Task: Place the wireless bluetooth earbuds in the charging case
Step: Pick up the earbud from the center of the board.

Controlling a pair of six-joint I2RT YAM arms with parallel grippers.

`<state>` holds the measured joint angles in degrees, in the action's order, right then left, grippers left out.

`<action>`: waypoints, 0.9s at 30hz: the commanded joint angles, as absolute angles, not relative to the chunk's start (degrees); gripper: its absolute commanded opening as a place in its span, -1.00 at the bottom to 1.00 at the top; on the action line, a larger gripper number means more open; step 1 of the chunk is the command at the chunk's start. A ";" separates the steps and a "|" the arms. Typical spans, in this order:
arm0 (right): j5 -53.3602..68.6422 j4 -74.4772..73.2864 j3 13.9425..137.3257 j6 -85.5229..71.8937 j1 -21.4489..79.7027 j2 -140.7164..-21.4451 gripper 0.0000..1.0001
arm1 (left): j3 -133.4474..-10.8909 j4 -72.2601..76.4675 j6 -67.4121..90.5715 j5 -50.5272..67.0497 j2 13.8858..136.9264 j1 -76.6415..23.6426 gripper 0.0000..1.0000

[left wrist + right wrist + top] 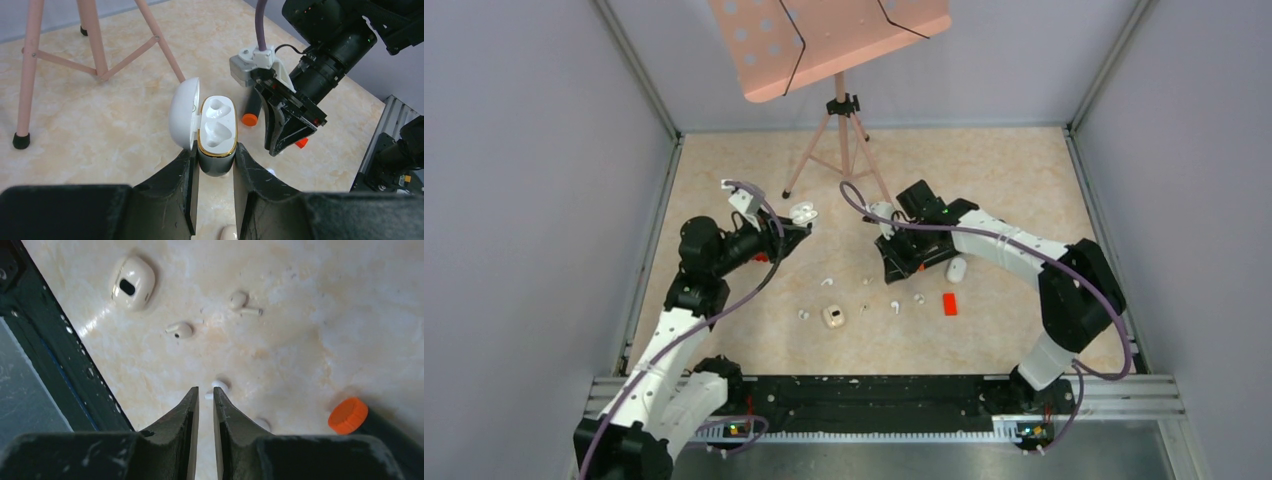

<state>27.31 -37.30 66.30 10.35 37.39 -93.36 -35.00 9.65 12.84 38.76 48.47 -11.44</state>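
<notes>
The left gripper (215,156) is clamped tight on the dark base of a small white charging case with a gold rim (216,125). It holds the case up off the beige marbled tabletop (984,180), lid swung open to the side and both moulded wells bare. The tiny white plastic earbuds all lie loose on the table in front of the arms. One sits with its own stem (239,300) attached, one lies on its side (180,330), and another is over by a closed cream pebble-shaped case (833,317). The right gripper (205,392) points down over this scatter, its two dark fingers drawn in to a narrow slit. A fourth earbud (218,386) lies on the table below their tips, and they merely hang above it. A second white case (956,269) rests just beside the right arm, with a small red block (949,303) nearby. A pink perforated music stand (824,40) stands at the back.
</notes>
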 commanded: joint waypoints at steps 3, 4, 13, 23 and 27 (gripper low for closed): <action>31.42 -29.03 74.08 4.48 37.86 -98.37 -0.69 | -36.03 5.00 12.03 38.87 44.83 -7.50 -1.00; 31.38 -28.22 74.63 3.72 38.01 -99.29 -0.69 | -35.91 4.45 12.04 39.11 44.44 -6.85 -1.00; 31.77 -26.71 78.86 2.33 41.11 -105.48 -0.69 | -35.70 0.77 13.32 39.94 41.95 -4.18 -1.00; 31.41 -25.26 83.78 1.76 45.00 -111.83 -0.60 | -36.46 -2.77 18.11 34.40 38.63 -2.80 -1.00; 33.15 -24.44 85.52 2.28 46.08 -114.16 -0.54 | -35.94 -4.68 19.52 32.70 36.91 -1.74 -1.00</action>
<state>31.07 -27.29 81.91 2.13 44.53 -112.36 -35.03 -3.84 16.95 35.42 38.96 -2.81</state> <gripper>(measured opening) 0.218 0.311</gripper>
